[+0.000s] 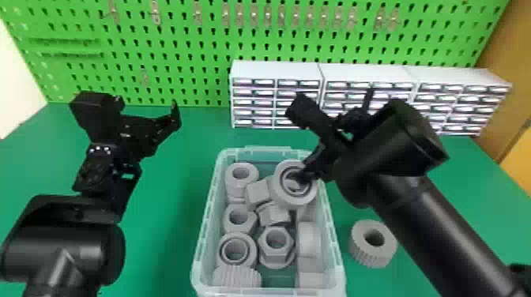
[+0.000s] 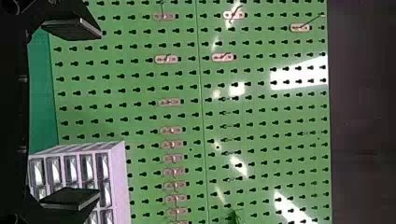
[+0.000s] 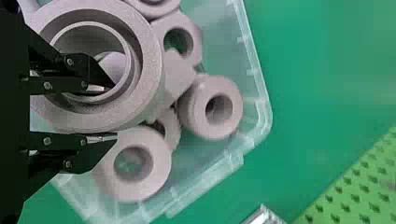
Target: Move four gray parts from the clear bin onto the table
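Observation:
Over the far right part of the clear bin (image 1: 200,245), my right gripper (image 1: 309,173) is shut on the wall of a large gray ring (image 1: 280,193). One finger sits inside the hole of this ring (image 3: 152,70) and the other outside it, as the right wrist view shows for the gripper (image 3: 115,111). Several other gray parts, among them a hexagonal one (image 1: 275,258), lie in the bin. A ribbed gray part (image 1: 365,256) rests on the table right of the bin. Left of the bin, above the table, my left gripper (image 1: 146,107) stands open; its fingers are wide apart in the left wrist view (image 2: 99,113).
White drawer cabinets (image 1: 272,71) stand at the back, behind the right gripper. A green pegboard (image 1: 177,51) with small hooks rises along the table's far edge. The green table (image 1: 170,189) extends on both sides of the bin.

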`<control>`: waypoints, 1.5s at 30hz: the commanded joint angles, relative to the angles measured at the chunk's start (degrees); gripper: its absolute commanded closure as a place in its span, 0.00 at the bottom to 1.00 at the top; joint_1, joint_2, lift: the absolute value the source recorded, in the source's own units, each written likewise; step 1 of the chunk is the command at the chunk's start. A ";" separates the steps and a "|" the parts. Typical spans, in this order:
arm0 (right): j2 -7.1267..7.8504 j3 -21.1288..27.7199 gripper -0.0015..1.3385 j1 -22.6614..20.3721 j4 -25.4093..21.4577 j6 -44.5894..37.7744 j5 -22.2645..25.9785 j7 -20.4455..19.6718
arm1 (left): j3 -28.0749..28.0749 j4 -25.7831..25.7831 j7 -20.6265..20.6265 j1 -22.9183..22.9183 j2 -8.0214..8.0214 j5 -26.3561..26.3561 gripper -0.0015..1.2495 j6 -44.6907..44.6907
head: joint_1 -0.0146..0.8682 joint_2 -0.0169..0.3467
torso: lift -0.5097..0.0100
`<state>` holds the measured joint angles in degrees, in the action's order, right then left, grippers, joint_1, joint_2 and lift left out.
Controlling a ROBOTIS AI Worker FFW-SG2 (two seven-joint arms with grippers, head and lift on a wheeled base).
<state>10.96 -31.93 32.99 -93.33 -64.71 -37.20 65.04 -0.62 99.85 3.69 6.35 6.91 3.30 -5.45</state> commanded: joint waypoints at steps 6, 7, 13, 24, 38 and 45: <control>0.38 7.32 0.93 -2.75 -2.91 -1.12 -5.70 0.00 | 0.27 0.44 0.00 -0.38 0.03 -0.05 0.08 -0.18 | 0.79 0.12 | 0.89; 0.55 8.11 0.93 -3.10 -3.27 -1.29 -6.40 0.00 | 0.27 0.44 0.00 -0.38 -0.05 -0.05 0.08 -0.26 | 0.79 0.12 | 0.89; 1.52 11.71 0.93 -5.13 -4.94 -2.52 -10.44 0.00 | 0.00 0.61 0.00 -0.55 0.03 -0.05 0.08 -0.44 | 0.79 0.12 | 0.89; 3.01 17.69 0.93 -7.76 -4.85 -4.45 -15.98 0.09 | -0.17 0.70 0.00 -0.46 0.03 0.30 0.08 -1.05 | 0.79 0.12 | 0.89; 5.03 26.56 0.93 -13.74 -4.50 -6.56 -19.67 0.09 | 0.27 0.70 0.00 -0.73 0.03 0.48 0.08 -1.58 | 0.79 0.12 | 0.89; 5.39 30.78 0.93 -16.11 -3.27 -7.00 -19.14 0.00 | 0.18 0.70 0.00 -0.73 0.03 0.48 0.08 -1.85 | 0.79 0.12 | 0.89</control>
<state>16.24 -3.41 18.05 -97.60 -71.62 -56.98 65.08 -0.42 100.55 3.69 5.63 6.94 3.78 -7.10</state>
